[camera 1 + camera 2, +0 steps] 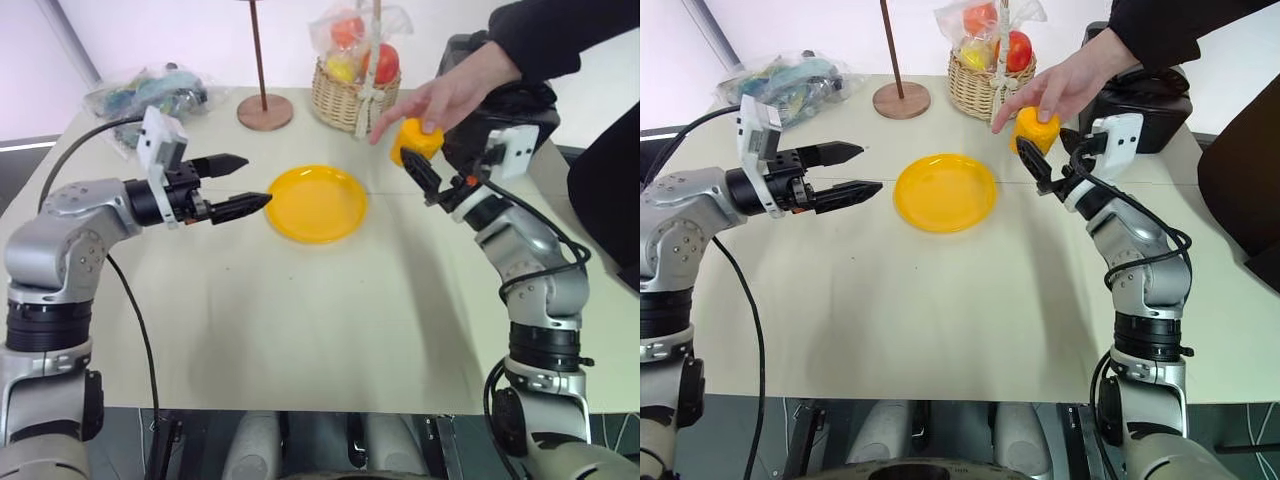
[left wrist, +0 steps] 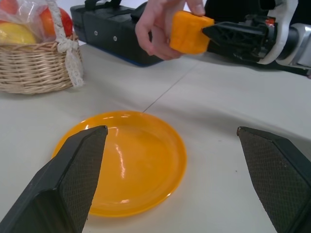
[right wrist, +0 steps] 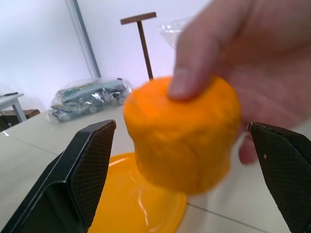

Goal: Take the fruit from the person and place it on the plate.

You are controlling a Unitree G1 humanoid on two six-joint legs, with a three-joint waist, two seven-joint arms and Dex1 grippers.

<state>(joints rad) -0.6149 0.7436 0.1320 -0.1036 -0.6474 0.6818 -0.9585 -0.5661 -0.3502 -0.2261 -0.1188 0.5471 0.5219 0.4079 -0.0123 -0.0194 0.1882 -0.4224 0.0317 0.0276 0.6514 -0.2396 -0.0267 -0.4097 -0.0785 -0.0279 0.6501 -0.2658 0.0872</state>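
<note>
Broadly, a pale table carries the yellow plate at its middle, with a wicker basket beyond it. Over the table's far right side, the person's hand holds the fruit from above. The right gripper has its fingers spread wide to either side of the fruit, not clamped on it. Just beside the plate, the left gripper hovers with its fingers parted and nothing between them.

Wicker basket, wooden stand, plastic bag.
</note>
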